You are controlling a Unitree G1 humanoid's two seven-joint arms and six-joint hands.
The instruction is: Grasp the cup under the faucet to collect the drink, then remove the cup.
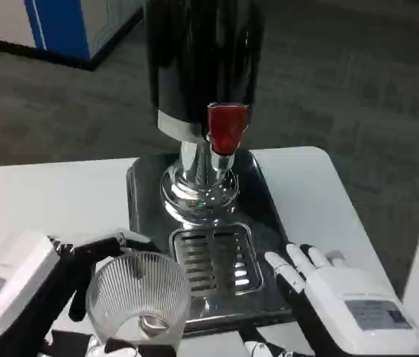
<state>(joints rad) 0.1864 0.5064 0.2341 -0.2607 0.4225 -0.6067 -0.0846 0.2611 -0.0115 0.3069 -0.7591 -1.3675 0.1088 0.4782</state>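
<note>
Clear ribbed plastic cup (139, 296) sits lower left, held by the left robot hand (82, 271); slide it squarely under the red-handled chrome faucet (226, 128). Right robot hand (321, 286) rests spread, empty.

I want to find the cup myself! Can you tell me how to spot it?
Start at the tall dark drink dispenser with the red tap on the white table. Come down past the slotted drip tray to its left front corner. The cup is there in the left hand: see-through, with fine ribs.
</note>
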